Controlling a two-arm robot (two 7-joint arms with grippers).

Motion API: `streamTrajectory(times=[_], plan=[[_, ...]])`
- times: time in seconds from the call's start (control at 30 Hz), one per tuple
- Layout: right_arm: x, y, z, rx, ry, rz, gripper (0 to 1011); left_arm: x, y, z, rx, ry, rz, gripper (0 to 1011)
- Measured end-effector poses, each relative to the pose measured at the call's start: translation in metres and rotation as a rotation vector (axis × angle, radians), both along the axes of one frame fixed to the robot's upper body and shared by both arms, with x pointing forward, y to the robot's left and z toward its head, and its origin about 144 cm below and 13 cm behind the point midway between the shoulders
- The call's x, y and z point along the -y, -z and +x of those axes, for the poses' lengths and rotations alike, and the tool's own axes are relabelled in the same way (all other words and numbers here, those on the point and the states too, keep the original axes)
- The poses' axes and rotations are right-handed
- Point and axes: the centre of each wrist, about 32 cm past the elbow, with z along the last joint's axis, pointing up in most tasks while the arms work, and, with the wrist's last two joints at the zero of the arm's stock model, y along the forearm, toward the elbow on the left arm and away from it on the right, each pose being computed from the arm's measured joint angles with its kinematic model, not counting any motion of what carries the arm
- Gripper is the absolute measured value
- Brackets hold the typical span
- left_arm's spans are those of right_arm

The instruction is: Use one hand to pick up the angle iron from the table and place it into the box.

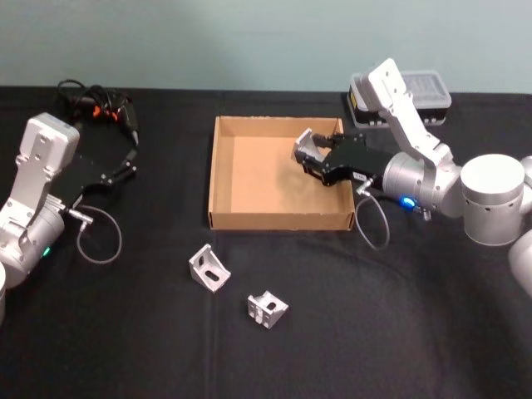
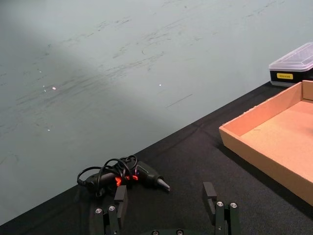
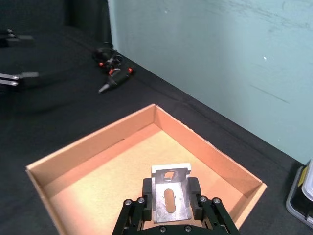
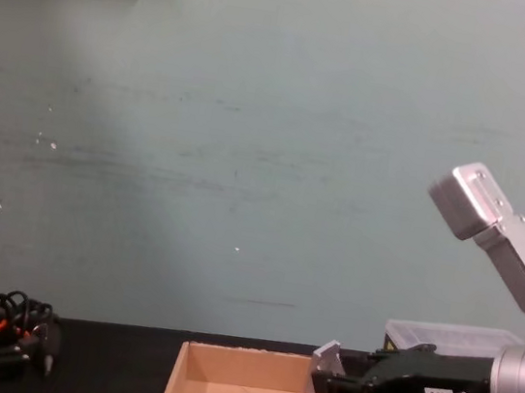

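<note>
**Right tool holding an angle iron over the box**

The right tool (image 1: pixel 320 158) is closed on an angle iron (image 1: pixel 303 150). In the right wrist view, its black fingers (image 3: pixel 148 188) press the two sides of the part (image 3: pixel 169 196). This is a silver L-shaped metal bracket with a slotted hole in its face.

In the head view, the part is inside the outline of the box (image 1: pixel 283 222), close to its right wall. The chest view adds height: the bracket (image 4: pixel 328 357) is level with the rim (image 4: pixel 250 356), above the floor.

The box is a shallow tan cardboard tray with low, thin walls. Its floor shows as bare cardboard.

On the matte black table (image 1: pixel 374 332), a second angle iron (image 1: pixel 209 268) and a third angle iron (image 1: pixel 267 309) lie in front of the box, near each other but apart.

A black case with a clear lid (image 1: pixel 416 91) stands behind the right arm.

The left tool (image 1: pixel 125 166) is on the left of the table with its fingers (image 2: pixel 120 196) spread wide, gripping nothing. Beyond it lies a black pistol-shaped device with a coiled cable (image 2: pixel 127 176).
</note>
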Motion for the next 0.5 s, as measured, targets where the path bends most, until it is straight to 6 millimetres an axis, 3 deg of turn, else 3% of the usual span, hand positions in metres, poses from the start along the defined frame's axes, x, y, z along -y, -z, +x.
streamTrajectory(times=[0.5], plan=[[-0.003, 0.010, 0.018, -0.013, 0.042, -0.024, 446, 0.000, 0.000, 0.000, 0.000, 0.000, 0.000, 1000]])
